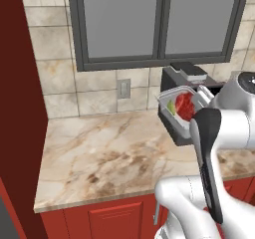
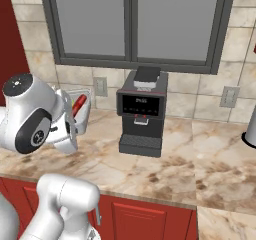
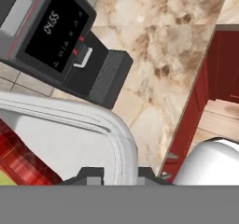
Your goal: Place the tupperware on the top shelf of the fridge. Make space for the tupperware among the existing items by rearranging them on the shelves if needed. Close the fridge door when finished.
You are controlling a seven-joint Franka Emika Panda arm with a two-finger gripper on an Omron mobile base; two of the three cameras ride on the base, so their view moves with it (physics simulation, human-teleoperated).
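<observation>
Gripper [image 3: 120, 172] clamped narrow on the rim of the tupperware [image 1: 180, 106], tub held tilted in the air above the marble counter [image 1: 109, 153], just in front of the coffee machine [image 2: 141, 111], red and green food visible inside.

The tupperware [image 1: 180, 106] hangs above the counter [image 1: 99, 153] (left of the coffee machine [image 2: 141, 111])
</observation>
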